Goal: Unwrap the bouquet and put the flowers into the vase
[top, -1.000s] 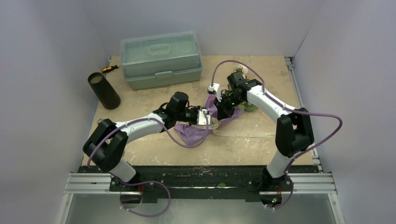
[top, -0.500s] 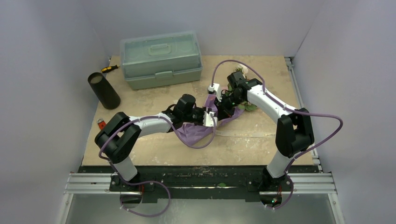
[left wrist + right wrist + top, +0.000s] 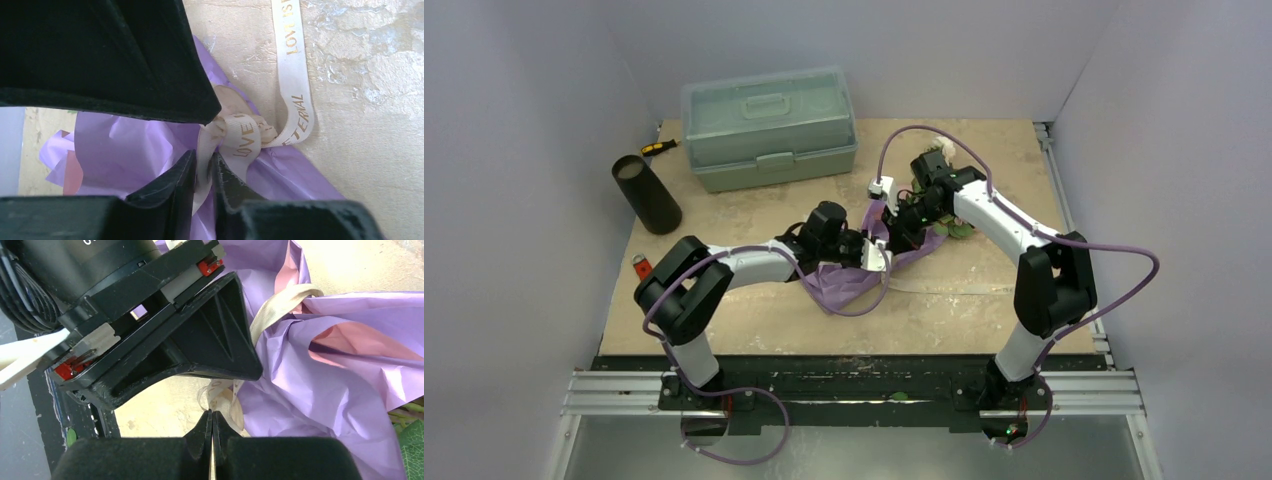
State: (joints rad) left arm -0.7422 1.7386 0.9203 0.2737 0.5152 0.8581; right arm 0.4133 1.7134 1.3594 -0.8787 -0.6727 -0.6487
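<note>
Clamping one ribbon (image 3: 240,137) on one bouquet (image 3: 130,145) — left end effector (image 3: 204,159), right end effector (image 3: 211,415).

Purple bouquet (image 3: 844,283), ribbon (image 3: 240,135) knotted, flat mid-table; black vase (image 3: 646,195) far left.

Bare counter (image 3: 964,322) lies open along the near and right edges; the far left is blocked by the pale green plastic toolbox (image 3: 769,125) and black cylindrical vase (image 3: 646,193), the centre by the crinkled purple paper bouquet (image 3: 844,283), where left pincer (image 3: 203,162) and right pincer (image 3: 211,415) meet tip to tip, both clamped on its beige ribbon (image 3: 240,135).
</note>
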